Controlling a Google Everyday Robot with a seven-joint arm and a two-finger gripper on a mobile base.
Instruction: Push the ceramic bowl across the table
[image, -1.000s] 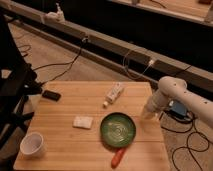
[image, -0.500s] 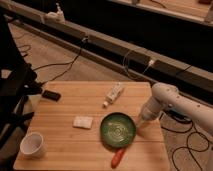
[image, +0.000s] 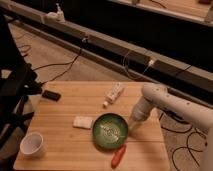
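The ceramic bowl is a wide green dish with pale swirls in its centre. It sits on the light wooden table, right of the middle and near the front. The white arm comes in from the right and reaches down to the bowl's right rim. My gripper is low over the table, right beside that rim, close to touching it.
A red-orange carrot-like item lies just in front of the bowl. A pale sponge lies to its left, a white cup at the front left, a white bottle behind, a black device at the back left. Cables cross the floor.
The arm has swung left and down from the table's right edge, bringing the gripper to the bowl's right rim. The bowl has moved slightly left.
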